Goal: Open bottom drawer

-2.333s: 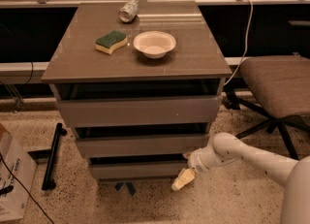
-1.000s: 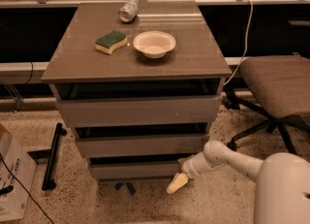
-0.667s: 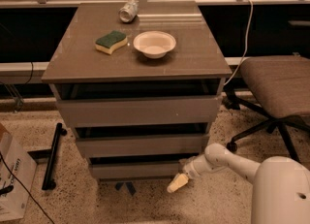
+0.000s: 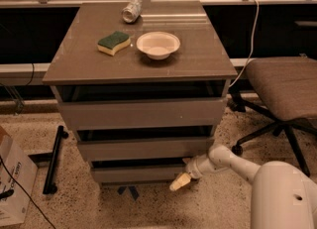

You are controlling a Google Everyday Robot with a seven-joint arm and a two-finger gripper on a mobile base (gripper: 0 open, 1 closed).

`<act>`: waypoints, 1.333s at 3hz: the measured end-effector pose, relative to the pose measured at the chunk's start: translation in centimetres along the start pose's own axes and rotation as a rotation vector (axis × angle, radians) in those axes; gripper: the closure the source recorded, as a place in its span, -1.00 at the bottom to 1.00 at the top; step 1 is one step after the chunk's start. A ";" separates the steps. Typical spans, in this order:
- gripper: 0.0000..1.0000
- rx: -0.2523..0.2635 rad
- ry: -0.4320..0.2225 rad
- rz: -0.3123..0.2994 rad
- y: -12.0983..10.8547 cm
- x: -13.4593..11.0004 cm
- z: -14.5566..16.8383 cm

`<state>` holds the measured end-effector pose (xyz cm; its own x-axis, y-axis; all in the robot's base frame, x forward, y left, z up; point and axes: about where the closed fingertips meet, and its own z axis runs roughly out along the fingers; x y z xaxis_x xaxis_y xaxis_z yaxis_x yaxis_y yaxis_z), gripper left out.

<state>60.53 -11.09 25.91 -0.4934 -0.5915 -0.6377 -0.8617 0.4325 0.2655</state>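
Robot arm (image 4: 267, 188), white, enters at the lower right of the cabinet (image 4: 67, 99) and reaches left toward its base. Gripper (image 4: 180, 182), pale yellow tip angled down toward the floor, sits at the lower right corner of the cabinet, just beside the right end of the bottom drawer (image 4: 138, 173); contact not resolvable, and the gripper is spread fully open. Bottom drawer is the lowest and narrowest of the cabinet's three grey fronts, with a dark gap above its top edge. Cardboard box (image 4: 12, 183) on the floor at the cabinet's lower left; black bar (image 4: 53, 161) lying on the floor between the box and the cabinet. Middle drawer (image 4: 143, 148) directly above the bottom one, top drawer (image 4: 143, 113) above that, widest. Chair (image 4: 285, 86) to the right of the cabinet. On the cabinet top: green-and-yellow sponge (image 4: 114, 42) left of centre, white bowl (image 4: 158, 44) just beside it to the right, can (image 4: 131, 11) lying on its side near the far edge.
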 end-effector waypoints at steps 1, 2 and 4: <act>-1.00 -0.036 0.005 0.024 -0.8 0.5 2.4; -1.00 -0.075 0.013 0.088 -1.2 2.5 4.8; -0.16 -0.075 0.013 0.088 -1.1 2.1 4.4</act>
<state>60.95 -9.79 21.11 -0.5687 -0.5627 -0.6000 -0.8211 0.4314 0.3737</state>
